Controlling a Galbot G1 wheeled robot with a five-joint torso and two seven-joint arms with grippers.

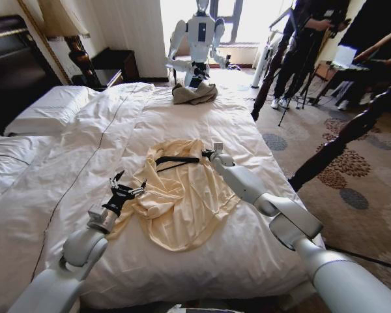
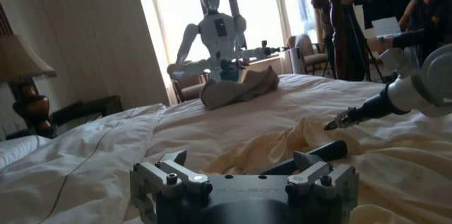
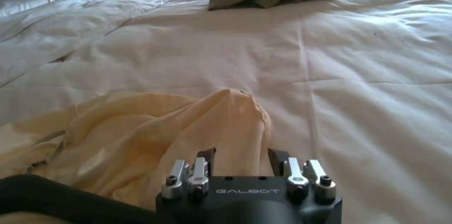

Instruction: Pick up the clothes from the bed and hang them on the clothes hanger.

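Observation:
The pale-yellow clothes (image 1: 179,202) lie crumpled in the middle of the bed (image 1: 260,140), with the black clothes hanger (image 1: 176,160) resting on their far part. My right gripper (image 1: 207,154) is down at the hanger's right end. In the right wrist view it (image 3: 242,155) stands open astride a raised fold of the clothes (image 3: 226,113), the hanger (image 3: 56,197) beside it. My left gripper (image 1: 129,186) hovers open at the clothes' left edge. In the left wrist view it (image 2: 240,163) holds nothing and faces the clothes (image 2: 282,139) and the right gripper (image 2: 337,123).
A grey garment (image 1: 194,93) lies at the bed's far end in front of another white robot (image 1: 199,39). Pillows (image 1: 49,107) and a dark headboard are to the left. People and tripods (image 1: 300,72) stand on the patterned carpet to the right.

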